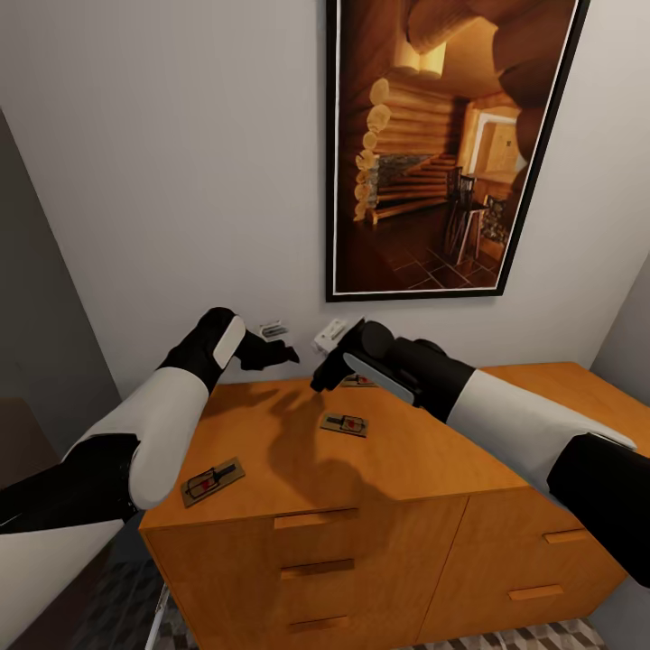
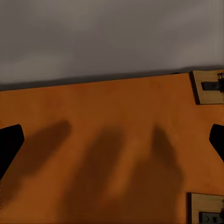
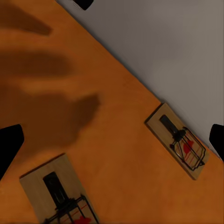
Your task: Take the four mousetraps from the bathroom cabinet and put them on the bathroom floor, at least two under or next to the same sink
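The step in hand is the first pickup: both tools hover over the cabinet top, nothing lifted yet. The right tool is open and empty, fingers spread wide, with one trap ahead of it near the wall and another just below. The left tool is open too. A third trap lies well behind it, near the front edge. Next, the right tool should drop and close on the nearer trap. Each is a flat tan board with dark wire and a red mark.
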